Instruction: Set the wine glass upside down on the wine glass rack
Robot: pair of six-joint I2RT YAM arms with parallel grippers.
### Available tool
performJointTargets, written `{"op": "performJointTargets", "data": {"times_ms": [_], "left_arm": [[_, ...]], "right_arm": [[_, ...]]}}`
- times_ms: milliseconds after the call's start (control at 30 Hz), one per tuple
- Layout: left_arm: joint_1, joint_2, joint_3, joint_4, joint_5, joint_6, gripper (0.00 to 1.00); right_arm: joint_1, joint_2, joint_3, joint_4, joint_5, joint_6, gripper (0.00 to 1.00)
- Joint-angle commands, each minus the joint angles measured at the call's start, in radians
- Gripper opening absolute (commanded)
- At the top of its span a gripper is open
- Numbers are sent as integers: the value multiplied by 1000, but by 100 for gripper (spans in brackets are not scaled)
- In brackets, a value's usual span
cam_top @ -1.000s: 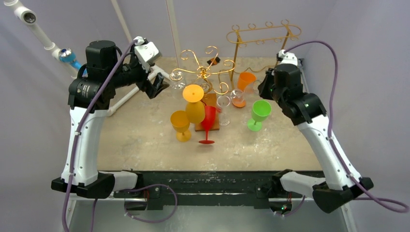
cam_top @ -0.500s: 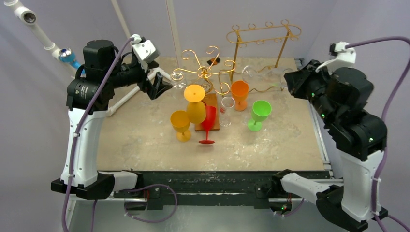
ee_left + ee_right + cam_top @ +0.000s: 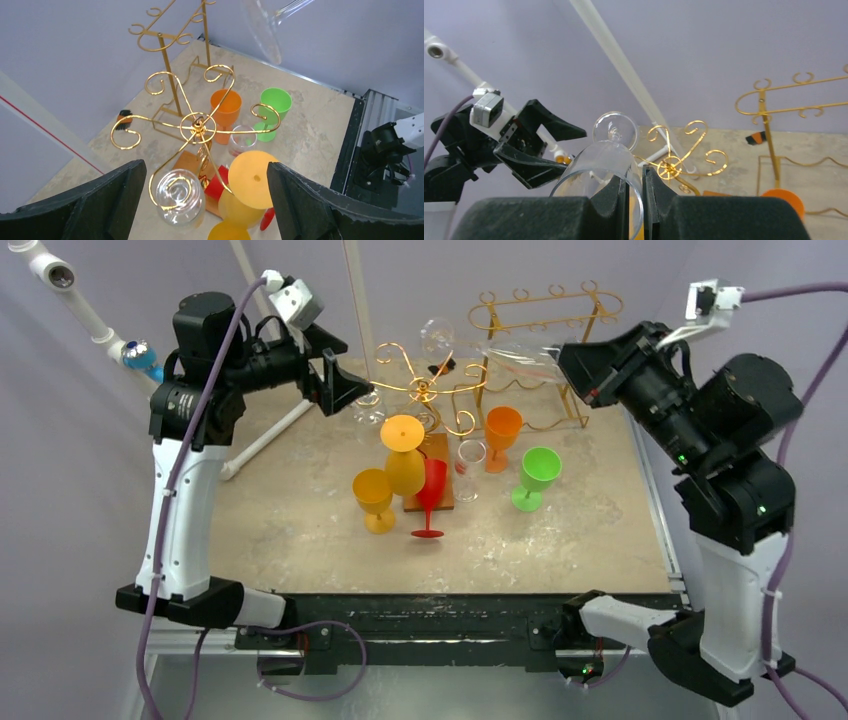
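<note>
The clear wine glass is hard to pick out in the top view. It lies on its side in the air at the upper centre, its body almost lost against the pale wall and the bars of the tall gold rack behind it. Its foot points toward the left of the frame, above the curly gold rack.

The right gripper holds it. In the right wrist view the fingers are pinched on the wall of the bowl, and their dark bulk hides the lower part of the glass. In the left wrist view only the foot and a bit of stem show, cut off by the top edge.

The left gripper is spread wide and holds nothing. Its fingers block both lower corners of its own view.

A second clear glass hangs from a curl of the rack, half merged with the wire. The yellow glass beside it runs off the bottom edge.

A small orange and black thing at the back of the table is too small to tell.
</note>
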Motion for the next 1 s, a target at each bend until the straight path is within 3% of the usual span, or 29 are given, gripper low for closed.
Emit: {"op": "performJointTargets", "data": {"times_ms": [0, 400, 667, 700, 867, 967], "left_arm": [[-7, 51, 66, 87, 31, -259, 100], [-19, 49, -32, 209, 24, -388, 99], [-25, 108, -6, 224, -29, -411, 87], [-25, 113, 1, 215, -38, -394, 82], [-25, 123, 19, 169, -103, -324, 29], [-25, 126, 24, 142, -135, -284, 12]], "right_arm": [[0, 52, -29, 215, -114, 77, 0], [33, 140, -31, 331, -122, 109, 0], [171, 206, 10, 320, 14, 42, 0], [177, 208, 9, 321, 22, 37, 0], [186, 169, -60, 372, 41, 26, 0], [187, 141, -110, 410, 38, 17, 0]]}}
